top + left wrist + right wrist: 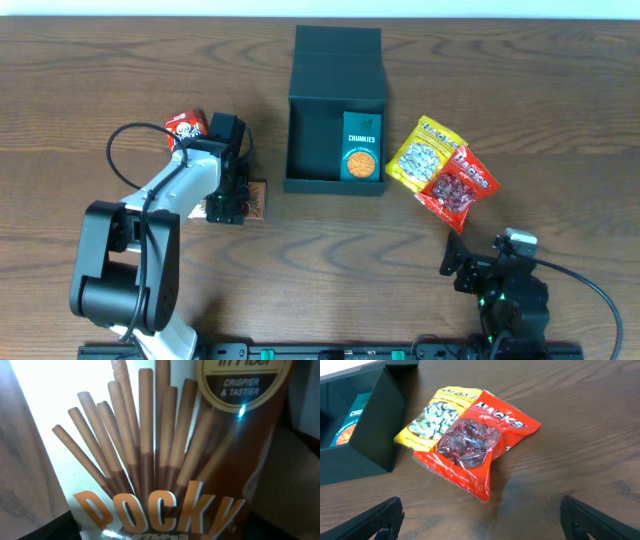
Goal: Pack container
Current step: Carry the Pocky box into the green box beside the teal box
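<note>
While left fingers (236, 210) cover Pocky box (165, 460), container (335, 110) lies apart; rightward.

— Where does the container (335, 110) leave room?
— The lid (339, 45) lies folded back, so the top is open. The Chunkies box (361, 146) fills the right side; the left half is bare.
— And ahead of the right pincer (482, 522)?
— Bare table (580, 435), then the red pack (470, 445) overlapping the yellow pack (432, 415), just beside the container's right wall.
— The left pincer (228, 205)?
— It sits over the Pocky box (160, 460), with a small red packet (186, 126) near behind it and open table toward the container.
</note>
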